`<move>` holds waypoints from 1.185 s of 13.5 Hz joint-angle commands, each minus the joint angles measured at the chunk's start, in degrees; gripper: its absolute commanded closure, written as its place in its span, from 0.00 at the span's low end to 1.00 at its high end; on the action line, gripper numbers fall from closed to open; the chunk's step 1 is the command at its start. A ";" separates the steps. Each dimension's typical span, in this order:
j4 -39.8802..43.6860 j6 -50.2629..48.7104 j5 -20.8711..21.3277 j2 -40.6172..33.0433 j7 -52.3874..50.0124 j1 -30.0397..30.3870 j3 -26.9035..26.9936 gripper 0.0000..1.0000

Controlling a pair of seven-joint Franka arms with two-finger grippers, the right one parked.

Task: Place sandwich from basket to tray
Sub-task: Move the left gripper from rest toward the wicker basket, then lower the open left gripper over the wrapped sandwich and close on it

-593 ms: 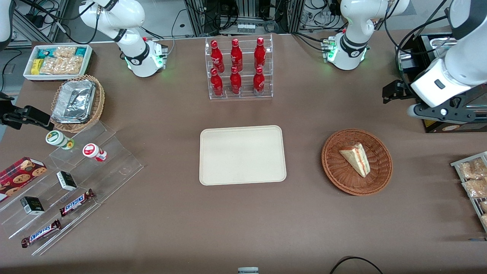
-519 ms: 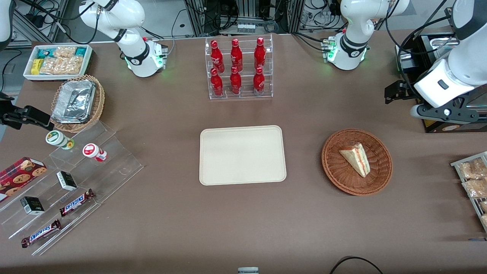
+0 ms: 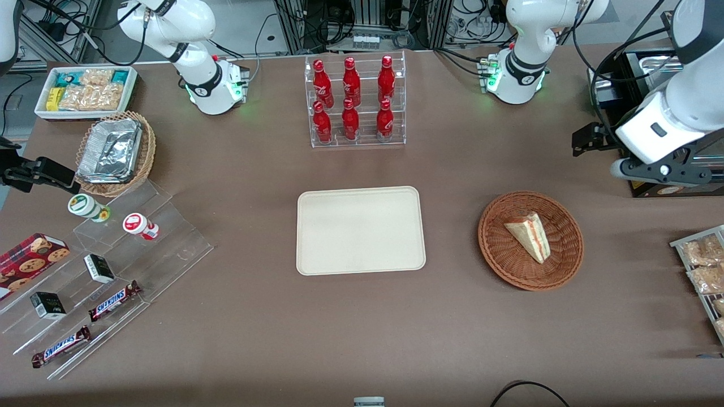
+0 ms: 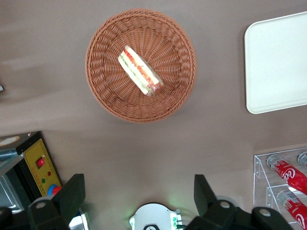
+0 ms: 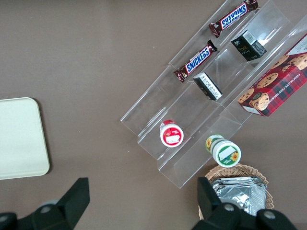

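Sandwich lies in the basket, at 3 o'clock from the tray. Likely light and soft: pinch its bread faces gently. Your end effector hovers spread above the counter.

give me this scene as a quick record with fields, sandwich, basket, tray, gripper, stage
sandwich: wedge lying in the basket, untouched
basket: reddish-brown wicker bowl, toward the working arm's end of the table
tray: cream tray, nothing on it, beside the basket
gripper: left arm's gripper held high, farther from the front camera than the basket, jaws open, holding nothing
stage: sandwich not yet grasped
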 commanded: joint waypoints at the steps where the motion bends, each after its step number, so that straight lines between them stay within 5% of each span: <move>1: -3.42 2.54 0.29 0.71 -1.73 0.29 -0.23 0.00; 13: -30.40 37.25 0.56 0.71 -2.17 0.38 0.99 0.00; 16: -36.81 47.34 0.55 0.36 -11.44 0.38 1.26 0.00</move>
